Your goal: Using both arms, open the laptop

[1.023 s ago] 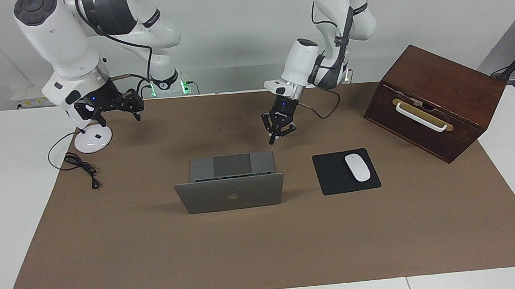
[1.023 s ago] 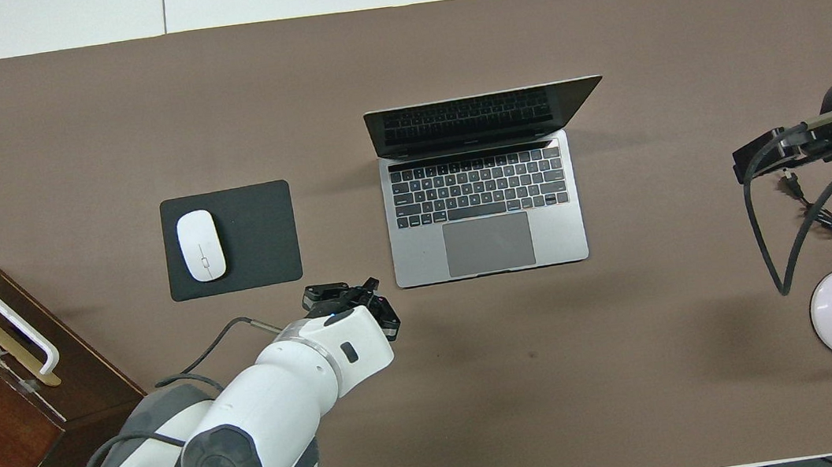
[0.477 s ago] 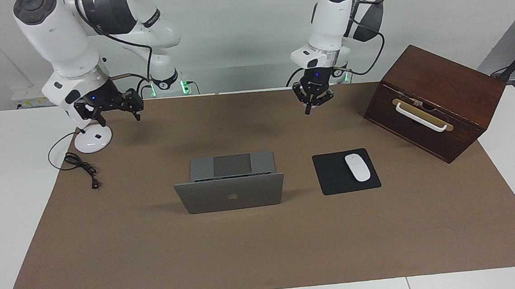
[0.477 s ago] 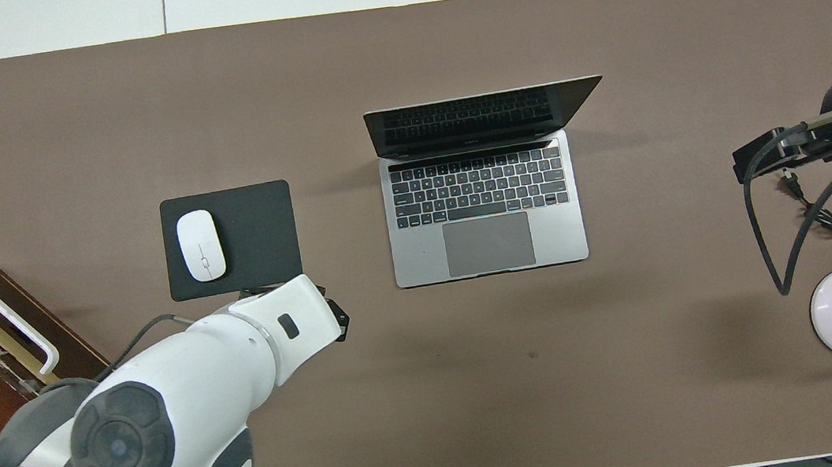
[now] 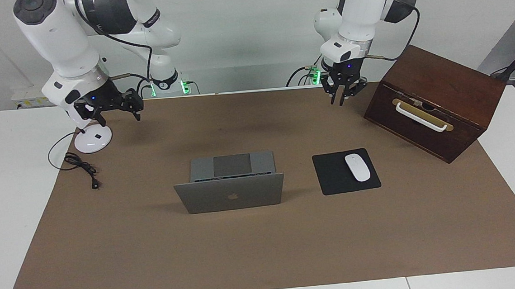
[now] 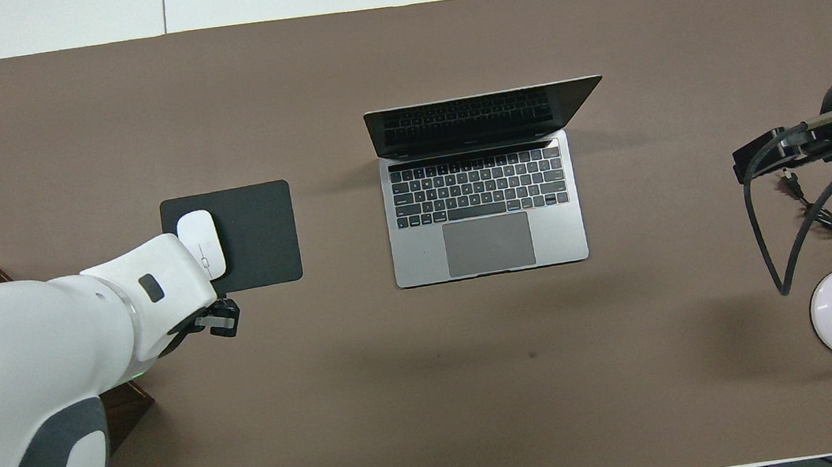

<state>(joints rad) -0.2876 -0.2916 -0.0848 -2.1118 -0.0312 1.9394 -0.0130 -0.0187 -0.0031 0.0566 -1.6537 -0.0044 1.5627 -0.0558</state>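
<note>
Up at the robots' edge of the mat, the left gripper (image 5: 341, 97) has pulled away from the laptop (image 5: 231, 194) and risen beside the wooden box (image 5: 439, 91), its fingers now slightly parted and holding nothing. The right gripper (image 5: 112, 107) waits over the lamp base (image 5: 93, 138), wide open. Mid-mat, the laptop stands open with its lid raised, so the job looks done. The mouse pad (image 5: 332, 175) beside it blocks nothing.

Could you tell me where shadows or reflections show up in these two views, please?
Facing view: soft shadows on the mat beneath the left gripper and right gripper. Overhead view: the dark screen of the laptop mirrors its keyboard; faint arm shadows cross the mat nearer the robots.
</note>
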